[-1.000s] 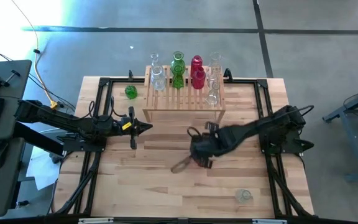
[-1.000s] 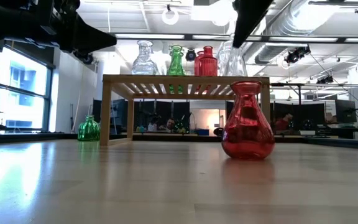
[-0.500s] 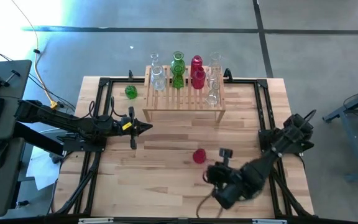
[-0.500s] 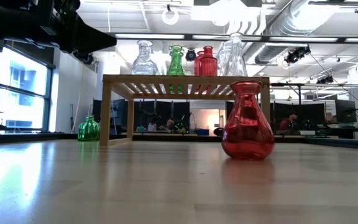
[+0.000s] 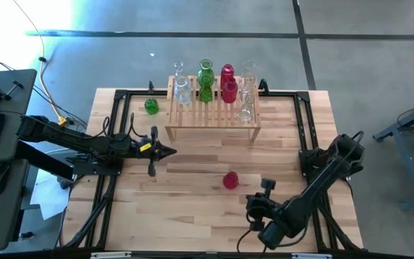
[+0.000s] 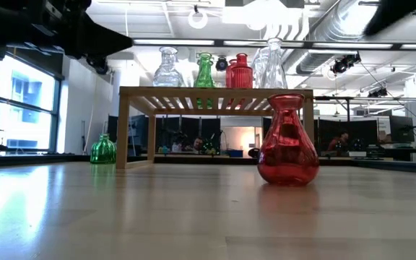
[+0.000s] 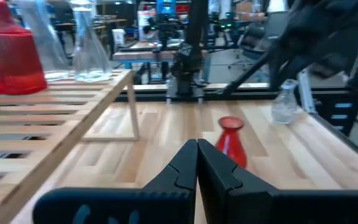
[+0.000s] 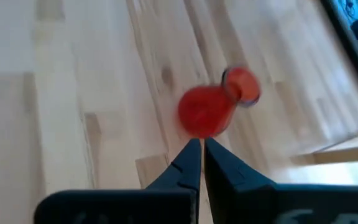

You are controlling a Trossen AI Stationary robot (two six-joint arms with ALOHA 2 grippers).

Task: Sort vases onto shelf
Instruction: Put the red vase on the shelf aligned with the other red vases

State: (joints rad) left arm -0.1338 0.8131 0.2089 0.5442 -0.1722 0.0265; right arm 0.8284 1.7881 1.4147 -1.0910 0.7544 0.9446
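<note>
A red vase (image 5: 230,180) stands upright on its base on the plank table, also in the low view (image 6: 287,141) and both wrist views (image 7: 231,138) (image 8: 211,107). My right gripper (image 8: 202,146) hangs shut just short of it on its near-right side (image 5: 249,200), slanting down and touching nothing. My left gripper (image 5: 174,150) waits shut and level, left of the shelf's front. The shelf (image 5: 213,115) carries several clear, green and red vases. A green vase (image 5: 151,106) stands on the table left of the shelf.
A clear vase (image 7: 284,102) stands on the table near the right side, under my right arm, which hides it in the high view. Black frame rails (image 5: 315,165) run along both table sides. Bare planks (image 5: 185,208) lie between the red vase and the near edge.
My right gripper has swung away from the red vase toward the table's near right corner and has sunk a little, turning as it went. The red vase stands where it was, upright on the table.
</note>
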